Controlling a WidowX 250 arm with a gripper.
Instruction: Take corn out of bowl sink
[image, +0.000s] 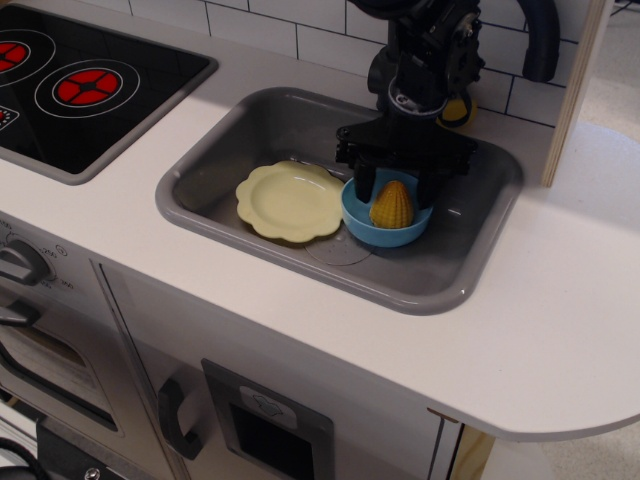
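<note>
Closing on the corn (392, 205) from this stance carries a few risks. The corn sits upright in the light-blue bowl (384, 230), a bumpy dome tapering toward the top, so fingers that pinch too high would probably squeeze it out and let it tip back into the bowl. Both fingers look to be just inside or at the bowl's rim; if one catches the rim while closing or lifting, the light bowl could tilt, slide across the grey sink (300, 262), or come up with the corn. The pale yellow plate (290, 200) touches or nearly touches the bowl at the bowl's 9 o'clock, so a shoved bowl would likely knock it.

The gripper (400, 192) hangs straight down from the black arm (425, 50), which enters from 12 o'clock over the back wall of the sink. Its fingers are spread apart, one at the corn's 9 o'clock and the other at its 3 o'clock, with the corn between them but a little toward 6 o'clock of their line. Neither finger appears to touch the corn, though the contact is hard to judge from this angle. The bowl stands on the sink floor toward the sink's 3 o'clock half, below the white counter (560, 300).
</note>
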